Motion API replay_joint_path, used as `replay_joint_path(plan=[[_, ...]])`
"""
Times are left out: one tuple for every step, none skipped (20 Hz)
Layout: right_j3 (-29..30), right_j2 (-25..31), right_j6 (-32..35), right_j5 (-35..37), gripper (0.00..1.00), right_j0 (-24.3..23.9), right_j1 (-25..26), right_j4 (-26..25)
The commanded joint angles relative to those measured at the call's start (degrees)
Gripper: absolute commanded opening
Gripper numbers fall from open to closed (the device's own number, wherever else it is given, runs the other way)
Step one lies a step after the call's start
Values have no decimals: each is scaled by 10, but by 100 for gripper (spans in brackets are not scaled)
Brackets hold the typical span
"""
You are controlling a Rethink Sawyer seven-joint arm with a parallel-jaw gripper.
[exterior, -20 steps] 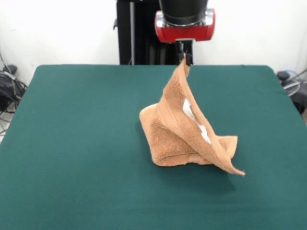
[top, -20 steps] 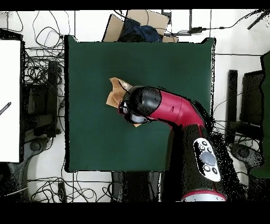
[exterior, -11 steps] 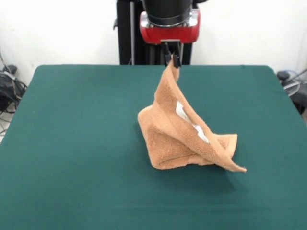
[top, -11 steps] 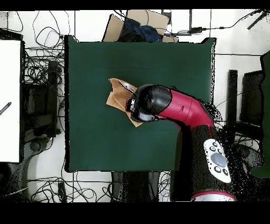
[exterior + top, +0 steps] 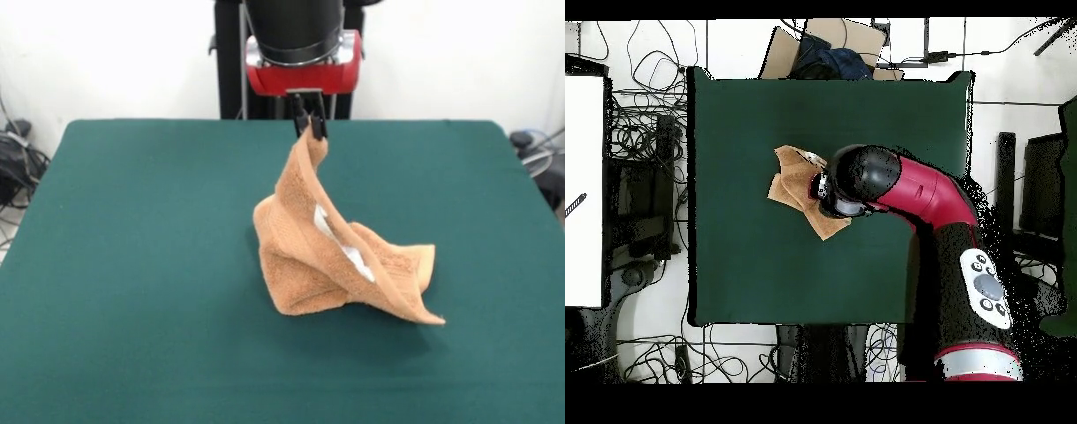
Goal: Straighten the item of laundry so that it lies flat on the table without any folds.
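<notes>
the green table fills the bottom of the front picture, and this near part is bare. a little right of the middle sits the orange-brown towel, bunched up in a heap. one flat corner sticks out toward the lower right, touching the table. a white label peeks out of a fold. above that, one corner of the towel is pulled up into a tall point. at the top, the gripper is pinching that corner tight, under the red and black arm.
</notes>
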Motion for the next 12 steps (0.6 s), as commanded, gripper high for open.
replay_joint_path(plan=[[-16,58,-51,33,0,-10,25,-35],[-15,59,-51,29,0,-11,27,-34],[-15,60,-51,27,0,-11,29,-34],[-17,61,-52,26,0,-12,30,-35],[-20,61,-52,28,0,-11,31,-36],[-26,60,-52,33,0,-10,32,-38],[-31,61,-52,38,0,-9,33,-39],[-36,62,-53,40,0,-10,36,-40],[-41,63,-54,42,0,-10,39,-40],[-44,64,-53,44,0,-10,41,-41],[-47,65,-52,46,0,-9,44,-42],[-49,65,-52,48,0,-9,45,-42]])
